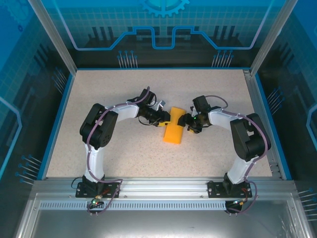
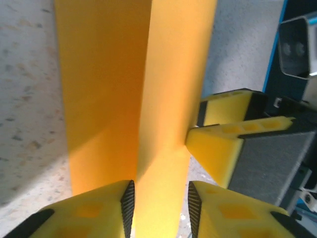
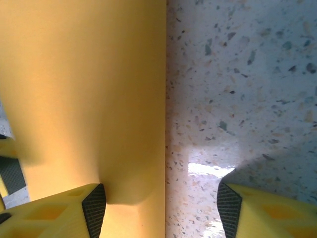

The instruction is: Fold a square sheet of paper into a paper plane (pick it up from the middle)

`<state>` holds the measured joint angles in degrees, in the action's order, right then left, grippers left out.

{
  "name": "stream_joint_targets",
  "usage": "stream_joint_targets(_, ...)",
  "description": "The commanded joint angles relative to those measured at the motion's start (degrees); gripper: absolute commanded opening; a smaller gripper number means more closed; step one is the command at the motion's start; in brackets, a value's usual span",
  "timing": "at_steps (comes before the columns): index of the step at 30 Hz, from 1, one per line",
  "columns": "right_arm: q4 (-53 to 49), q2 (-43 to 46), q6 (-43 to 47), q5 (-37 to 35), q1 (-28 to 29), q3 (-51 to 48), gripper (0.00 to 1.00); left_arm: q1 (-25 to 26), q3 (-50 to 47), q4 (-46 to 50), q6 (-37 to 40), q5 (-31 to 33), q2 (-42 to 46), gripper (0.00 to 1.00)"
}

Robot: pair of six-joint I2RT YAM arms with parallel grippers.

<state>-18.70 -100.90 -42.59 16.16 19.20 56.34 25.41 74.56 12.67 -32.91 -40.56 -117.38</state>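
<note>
The square sheet of paper (image 1: pixel 174 132) lies mid-table as an orange-yellow folded oblong. In the left wrist view the paper (image 2: pixel 163 99) has a raised lengthwise fold. That fold runs between the jaws of my left gripper (image 2: pixel 161 204), which stand apart with table showing beside the right pad. My left gripper (image 1: pixel 166 119) sits at the paper's far left edge. My right gripper (image 1: pixel 186 122) is at its far right edge, and its yellow fingers (image 2: pixel 225 141) touch the fold's side. In the right wrist view my right gripper (image 3: pixel 162 203) is open, one finger on the paper (image 3: pixel 89 99) and the other over bare table.
The speckled table (image 1: pixel 114 84) is bounded by a blue rim (image 1: pixel 58 119) and the enclosure's metal posts (image 1: pixel 52 34). A metal rail (image 1: pixel 163 186) carries both arm bases at the near edge. The right arm's wrist camera (image 2: pixel 297 47) hangs close beside my left gripper.
</note>
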Motion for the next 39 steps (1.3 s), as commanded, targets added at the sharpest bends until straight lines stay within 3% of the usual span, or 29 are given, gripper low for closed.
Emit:
stream_joint_targets(1, -5.6, -2.1, 0.3, -4.5, 1.6, 2.9, 0.66, 0.0, 0.6, 5.0, 0.9, 8.5, 3.4, 0.46)
stream_joint_targets(4, -8.5, -3.4, -0.1, -6.8, 2.3, 4.7, 0.66, -0.3, -1.3, 5.7, -0.1, 15.1, 6.9, 0.53)
stream_joint_targets(12, -13.6, -5.5, -0.4, -10.1, 3.0, 7.8, 0.67, -2.9, -5.5, 5.0, -2.0, 21.4, 12.9, 0.54)
stream_joint_targets(39, -23.0, -13.7, 0.1, -13.1, 5.5, 17.6, 0.69, -4.6, -6.8, 3.5, -2.4, 19.0, 13.6, 0.54)
